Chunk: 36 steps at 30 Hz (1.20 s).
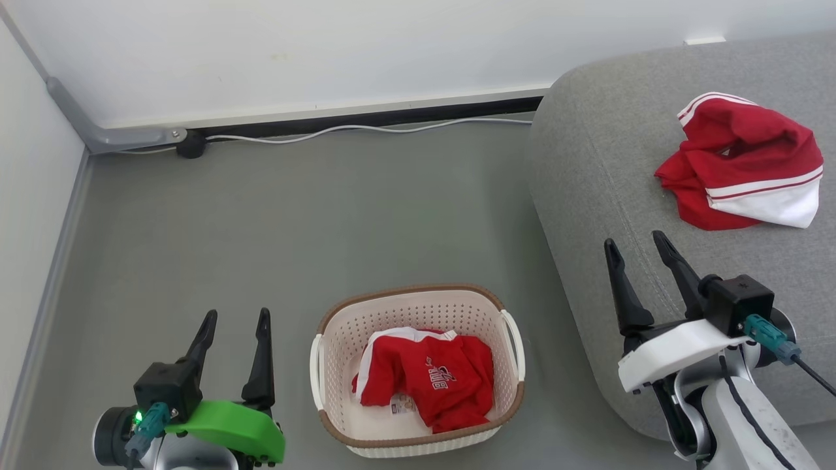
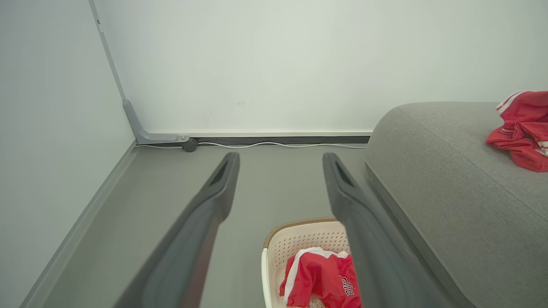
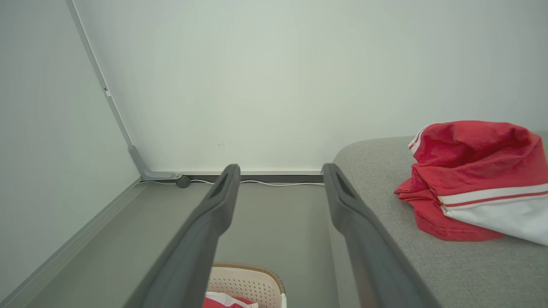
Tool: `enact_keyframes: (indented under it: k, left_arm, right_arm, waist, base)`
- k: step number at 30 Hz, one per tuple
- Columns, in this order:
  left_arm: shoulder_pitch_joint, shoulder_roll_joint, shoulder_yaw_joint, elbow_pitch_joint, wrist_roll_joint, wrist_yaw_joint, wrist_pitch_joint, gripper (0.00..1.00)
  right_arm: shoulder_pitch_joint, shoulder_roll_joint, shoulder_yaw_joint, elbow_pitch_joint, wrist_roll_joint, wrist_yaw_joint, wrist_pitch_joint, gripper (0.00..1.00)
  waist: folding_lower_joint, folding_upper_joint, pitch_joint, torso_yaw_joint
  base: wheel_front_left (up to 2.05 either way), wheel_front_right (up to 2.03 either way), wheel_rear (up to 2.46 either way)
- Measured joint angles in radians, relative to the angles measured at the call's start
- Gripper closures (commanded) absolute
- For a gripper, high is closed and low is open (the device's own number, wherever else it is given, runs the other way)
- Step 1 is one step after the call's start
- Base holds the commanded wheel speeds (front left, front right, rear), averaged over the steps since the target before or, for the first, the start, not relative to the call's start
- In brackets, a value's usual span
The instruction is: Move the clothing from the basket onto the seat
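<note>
head view, left tool (image 1: 238, 313) spread beside basket (image 1: 418, 289), right tool (image 1: 634, 239) spread near seat (image 1: 601, 143)

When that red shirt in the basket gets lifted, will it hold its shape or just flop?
Probably flop: the red shirt lies crumpled in folds, as does the other garment on the seat. It looks thin, so it is likely light. Hanging ends could brush the basket, which looks light enough to shift.
</note>
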Motion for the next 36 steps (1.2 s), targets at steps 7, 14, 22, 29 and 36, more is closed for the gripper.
enact_keyframes:
  k: [7, 14, 22, 29, 36]
  left_arm:
    - [0.000, -0.007, 0.002, -0.010, 0.008, 0.000, 0.001, 0.00]
    - [0.000, -0.012, 0.006, -0.017, 0.015, 0.000, 0.008, 0.00]
    - [0.000, -0.016, 0.010, -0.021, 0.016, 0.000, 0.014, 0.00]
    - [0.000, -0.018, 0.014, -0.035, 0.044, 0.000, 0.017, 0.00]
    - [-0.003, -0.020, -0.004, -0.043, 0.051, 0.000, 0.026, 0.00]
  right_arm:
    - [0.006, -0.002, 0.000, -0.025, 0.000, 0.000, 0.009, 0.00]
    - [0.009, -0.005, 0.001, -0.043, 0.000, -0.008, 0.018, 0.00]
    - [0.011, -0.007, 0.000, -0.063, 0.002, -0.009, 0.031, 0.00]
    - [0.013, -0.013, 0.000, -0.091, 0.002, -0.010, 0.044, 0.00]
    - [0.013, -0.019, 0.001, -0.132, 0.002, -0.010, 0.055, 0.00]
  waist:
    - [0.0000, 0.0000, 0.008, -0.001]
    - [0.0000, 0.0000, 0.016, -0.001]
    - [0.0000, 0.0000, 0.023, 0.000]
    - [0.0000, 0.0000, 0.042, 0.000]
    - [0.0001, 0.0000, 0.081, -0.003]
  base:
    - [0.00, 0.00, 0.00]
    - [0.00, 0.00, 0.00]
    - [0.00, 0.00, 0.00]
    - [0.00, 0.00, 0.00]
    - [0.00, 0.00, 0.00]
